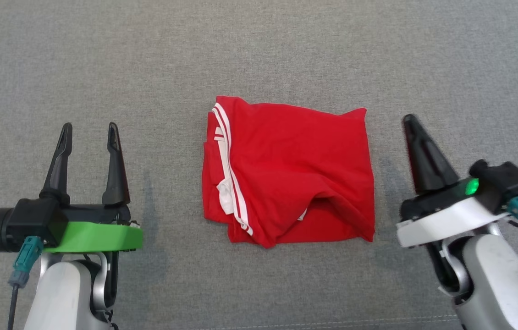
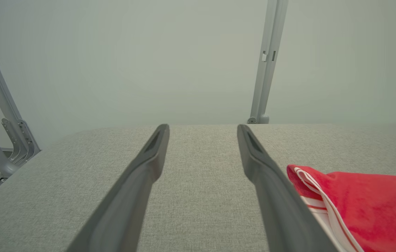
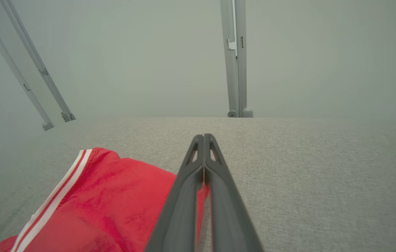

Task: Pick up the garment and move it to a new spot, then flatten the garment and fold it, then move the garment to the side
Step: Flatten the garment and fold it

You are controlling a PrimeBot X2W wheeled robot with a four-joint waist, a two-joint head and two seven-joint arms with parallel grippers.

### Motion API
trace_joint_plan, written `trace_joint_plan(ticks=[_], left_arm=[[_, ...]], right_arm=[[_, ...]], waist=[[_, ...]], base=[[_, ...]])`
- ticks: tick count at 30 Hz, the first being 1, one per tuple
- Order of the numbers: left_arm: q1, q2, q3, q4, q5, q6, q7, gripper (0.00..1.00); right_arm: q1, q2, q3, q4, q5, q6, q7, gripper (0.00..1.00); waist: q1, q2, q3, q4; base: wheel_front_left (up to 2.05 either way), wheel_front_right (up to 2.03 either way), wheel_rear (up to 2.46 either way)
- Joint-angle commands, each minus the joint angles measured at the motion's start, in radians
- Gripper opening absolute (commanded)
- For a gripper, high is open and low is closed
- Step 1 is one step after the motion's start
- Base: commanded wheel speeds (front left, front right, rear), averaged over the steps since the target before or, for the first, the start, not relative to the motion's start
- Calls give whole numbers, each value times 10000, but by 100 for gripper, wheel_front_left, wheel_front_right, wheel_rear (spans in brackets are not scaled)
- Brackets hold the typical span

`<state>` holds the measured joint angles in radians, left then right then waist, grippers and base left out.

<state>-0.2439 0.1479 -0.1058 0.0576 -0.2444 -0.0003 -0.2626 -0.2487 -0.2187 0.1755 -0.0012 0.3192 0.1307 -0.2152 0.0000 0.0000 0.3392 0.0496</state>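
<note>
Holds the right pincer (image 1: 412,126) clenched on nothing, tips together, and the left pincer (image 1: 90,128) released, fingers spread, both off the garment (image 1: 295,169), the right one moving fast, the left one nearly still. Shows that garment between them, just left of the right pincer and farther right of the left one, folded into a red block flat on the grey pad (image 1: 259,55). Leaves, by the look of it, the rumpled lower edge to straighten before the move aside, hence perhaps no grip yet.
</note>
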Motion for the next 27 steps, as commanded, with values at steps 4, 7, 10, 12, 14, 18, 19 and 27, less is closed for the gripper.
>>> trace_joint_plan(ticks=[4,7,10,12,14,18,19,27], left_arm=[[-210,-66,-72,38,36,-74,-23,100],[-260,-128,-94,57,17,-87,-23,100],[-295,-165,-94,55,15,-92,-23,100],[-306,-205,-75,48,14,-109,-23,100],[-314,-235,-66,47,16,-122,-23,100],[-305,-288,-47,62,39,-158,-23,100],[-316,-298,-41,69,38,-159,-23,100],[-379,-325,-7,144,123,-264,-23,100]], right_arm=[[-645,-81,1662,708,413,-2,-81,0],[-1074,-162,2827,1214,767,-2,-150,0],[-1317,-265,3453,1564,1000,-2,-167,0],[-1599,-450,4199,2112,1384,-2,-72,0],[-1704,-580,4548,2467,1597,-2,-30,0],[-1804,-760,5130,3069,1989,-2,11,0],[-1841,-782,5263,3180,2029,-2,-7,0],[-2207,-508,6290,3497,2446,-2,-288,0]], waist=[[0,0,116,194],[0,0,179,292],[0,0,215,339],[0,0,275,379],[0,0,301,393],[0,0,339,372],[0,0,353,359],[0,0,414,273]], base=[[0,0,0],[0,0,0],[0,0,0],[0,0,0],[0,0,0],[0,0,0],[0,0,0],[0,0,0]])
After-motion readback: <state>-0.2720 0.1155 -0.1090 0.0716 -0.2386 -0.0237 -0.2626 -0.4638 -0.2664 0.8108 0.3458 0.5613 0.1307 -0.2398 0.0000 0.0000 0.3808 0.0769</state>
